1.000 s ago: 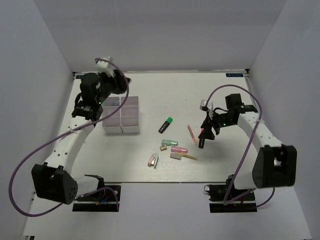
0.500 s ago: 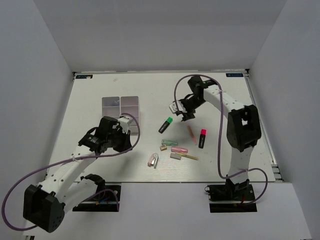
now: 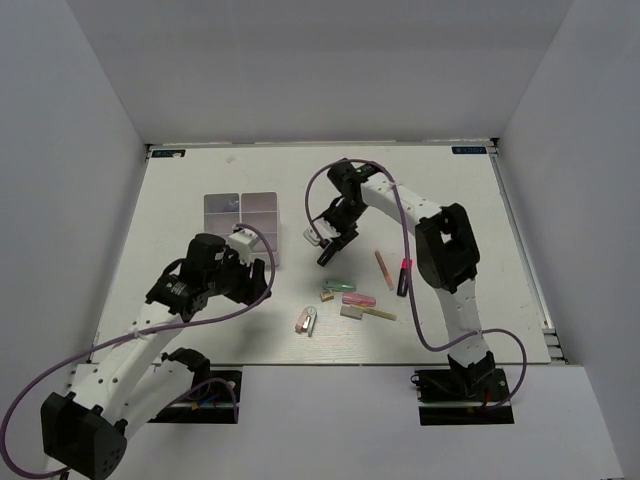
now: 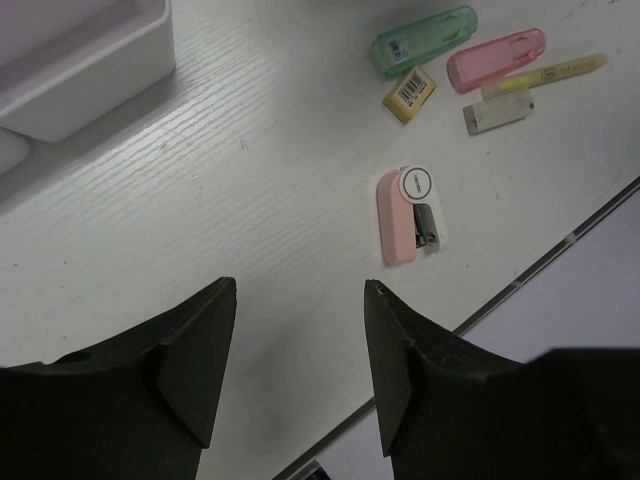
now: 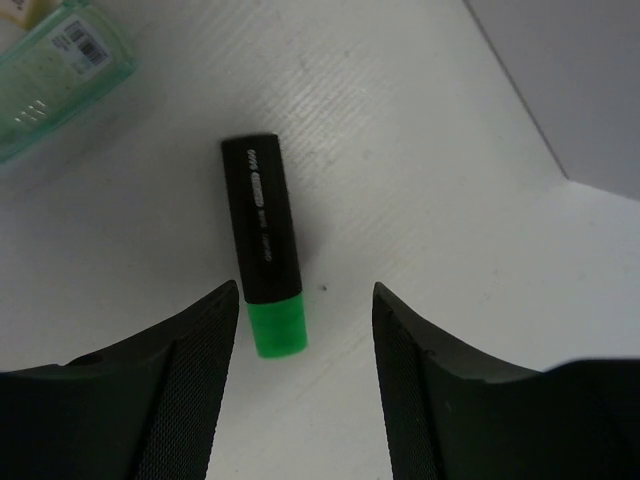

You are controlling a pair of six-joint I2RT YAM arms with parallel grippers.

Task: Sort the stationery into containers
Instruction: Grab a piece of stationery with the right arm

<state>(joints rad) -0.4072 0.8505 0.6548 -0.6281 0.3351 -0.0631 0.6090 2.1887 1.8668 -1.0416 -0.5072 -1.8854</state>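
The containers [image 3: 243,206] are white bins at the left; one corner shows in the left wrist view [image 4: 90,55]. A black highlighter with a green cap [image 5: 262,230] lies flat just ahead of my open right gripper [image 5: 305,292], cap end between the fingertips, untouched. From above, the right gripper [image 3: 326,238] hangs over this highlighter [image 3: 326,258]. My left gripper [image 3: 255,275] is open and empty, well above the table in front of the bins. Ahead of it [image 4: 298,290] lies a pink clip-like piece [image 4: 403,215].
A pink-capped highlighter [image 3: 403,277] and a pink pencil [image 3: 384,268] lie to the right. A green piece [image 4: 425,38], pink piece [image 4: 497,58], yellow stick [image 4: 548,74] and two small erasers [image 4: 497,112] cluster mid-table. The table's front edge [image 4: 560,240] is near.
My left arm came down from behind the bins to their front side. My right arm swung left from the pink-capped highlighter, which stays on the table, to the green-capped one.
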